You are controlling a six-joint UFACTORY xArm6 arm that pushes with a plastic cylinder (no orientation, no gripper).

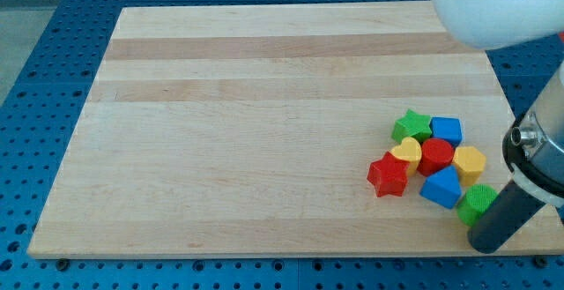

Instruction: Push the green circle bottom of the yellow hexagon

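Observation:
The green circle (477,203) lies near the board's bottom right corner, just below the yellow hexagon (470,163) and slightly to its right. It touches a blue block (441,187) on its left. My tip (486,242) sits right below the green circle, close to the board's bottom edge, and looks in contact with it or nearly so. The dark rod slants up to the view's right.
A tight cluster lies left of the hexagon: green star (411,125), blue cube (447,130), yellow heart (406,154), red round block (436,156), red star (388,176). The white arm body (493,8) fills the top right. The wooden board (264,131) rests on a blue perforated table.

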